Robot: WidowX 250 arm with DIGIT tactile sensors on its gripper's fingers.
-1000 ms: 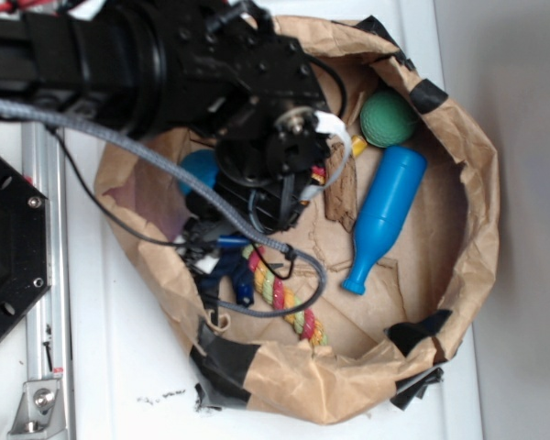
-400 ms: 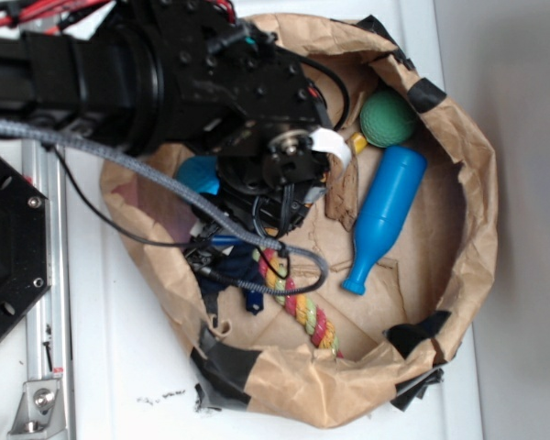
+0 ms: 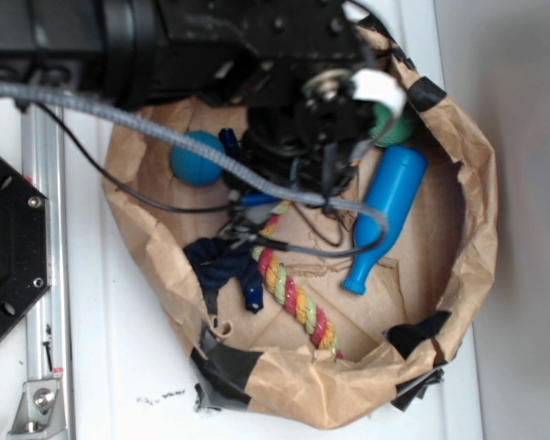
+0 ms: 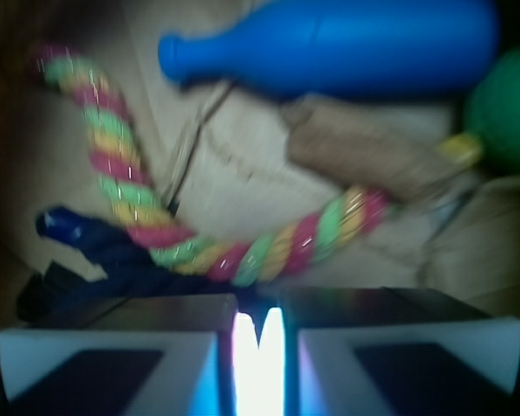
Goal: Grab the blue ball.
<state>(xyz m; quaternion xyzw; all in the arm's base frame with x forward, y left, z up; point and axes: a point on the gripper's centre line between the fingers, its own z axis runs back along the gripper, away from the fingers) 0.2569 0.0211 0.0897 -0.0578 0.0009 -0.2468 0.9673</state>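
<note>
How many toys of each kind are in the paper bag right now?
Balls: 2, the blue ball and the green ball, partly hidden by the arm.
Bowling-pin toys: 1, the blue pin.
Rope toys: 2, the multicoloured rope and the dark navy rope.
Total: 5.

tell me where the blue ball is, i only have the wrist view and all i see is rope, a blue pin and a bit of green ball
observer: The blue ball lies inside the paper bag, near its left wall in the exterior view, outside your frame.
operator: is the tool over it
observer: No. The tool is to the ball's right in that view, above the rope toy and closer to the blue bowling-pin toy.
operator: anything lying on the ball
observer: Nothing rests on it. Only the arm's grey braided cable crosses in front of its right edge in the exterior view.
</note>
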